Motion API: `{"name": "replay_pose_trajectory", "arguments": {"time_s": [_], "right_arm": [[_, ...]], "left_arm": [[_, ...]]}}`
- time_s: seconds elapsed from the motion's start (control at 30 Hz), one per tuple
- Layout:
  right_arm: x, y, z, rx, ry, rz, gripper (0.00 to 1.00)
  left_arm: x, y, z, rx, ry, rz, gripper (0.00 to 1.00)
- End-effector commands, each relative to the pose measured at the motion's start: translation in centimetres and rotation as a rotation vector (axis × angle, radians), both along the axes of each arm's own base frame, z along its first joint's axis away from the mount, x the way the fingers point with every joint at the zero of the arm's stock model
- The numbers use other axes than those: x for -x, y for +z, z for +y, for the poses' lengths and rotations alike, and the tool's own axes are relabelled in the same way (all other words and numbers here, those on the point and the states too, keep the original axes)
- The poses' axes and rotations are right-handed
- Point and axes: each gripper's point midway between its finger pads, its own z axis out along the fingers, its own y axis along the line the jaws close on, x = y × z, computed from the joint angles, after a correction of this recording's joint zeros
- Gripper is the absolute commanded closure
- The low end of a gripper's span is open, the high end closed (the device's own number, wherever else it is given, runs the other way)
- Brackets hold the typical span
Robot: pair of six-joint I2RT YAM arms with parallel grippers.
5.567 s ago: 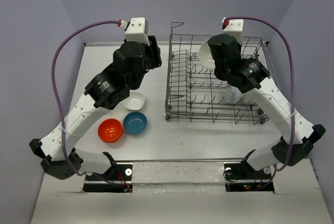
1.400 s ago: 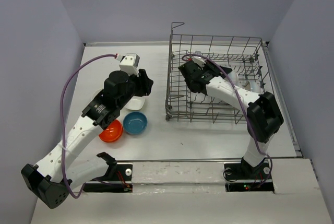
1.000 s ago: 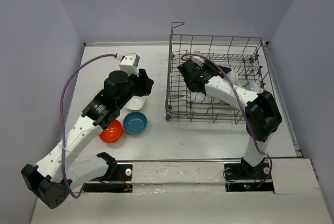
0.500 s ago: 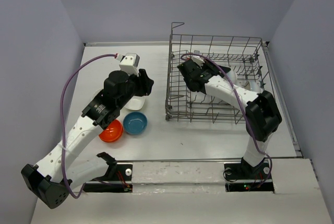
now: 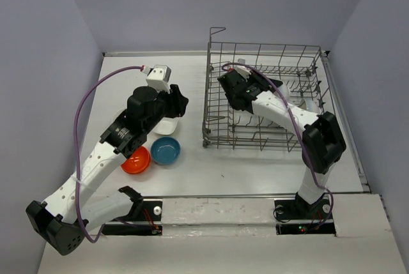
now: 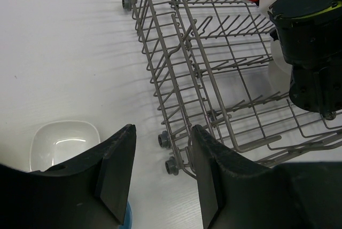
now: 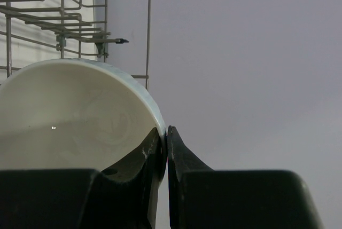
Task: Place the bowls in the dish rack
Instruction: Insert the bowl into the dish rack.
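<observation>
At the dish rack [image 5: 263,46], my right gripper [image 7: 164,133] clamps a white bowl [image 7: 80,111]; left gripper [image 6: 163,135] hangs, jaws apart.

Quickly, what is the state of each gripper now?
Left gripper: open, holding nothing.
Right gripper: shut on the rim of a round glossy white bowl.

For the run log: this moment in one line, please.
right jaws shut on white bowl rim, at rack | left jaws open near square bowl | orange bowl, blue bowl on table
</observation>
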Motion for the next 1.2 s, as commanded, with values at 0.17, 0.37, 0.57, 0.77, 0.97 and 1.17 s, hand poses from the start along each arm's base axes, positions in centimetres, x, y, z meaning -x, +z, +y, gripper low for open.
{"name": "replay_pose_trajectory", "arguments": {"time_s": [0.17, 0.37, 0.57, 0.77, 0.97, 1.17], "right_arm": [[4.1, 7.2, -1.4, 0.144, -0.194, -0.218, 0.99], [3.7, 6.3, -0.3, 0.157, -0.17, -0.205, 0.99], [3.3, 5.0, 0.1, 0.19, -0.163, -0.171, 0.99], [3.1, 4.4, 0.2, 0.208, -0.161, -0.155, 0.99], [2.8, 3.6, 0.5, 0.225, -0.156, -0.137, 0.99], [2.8, 3.1, 0.5, 0.242, -0.154, -0.121, 0.99]], "left_arm": [[-0.4, 1.0, -0.1, 0.027, -0.001, -0.036, 0.44], [-0.3, 0.9, -0.2, 0.026, -0.004, -0.033, 0.44], [-0.3, 0.9, -0.2, 0.028, -0.007, -0.034, 0.44], [-0.1, 0.9, -0.4, 0.034, -0.02, -0.034, 0.44], [0.0, 0.9, -0.6, 0.04, -0.033, -0.033, 0.44], [0.1, 0.9, -0.7, 0.042, -0.042, -0.034, 0.44]]}}
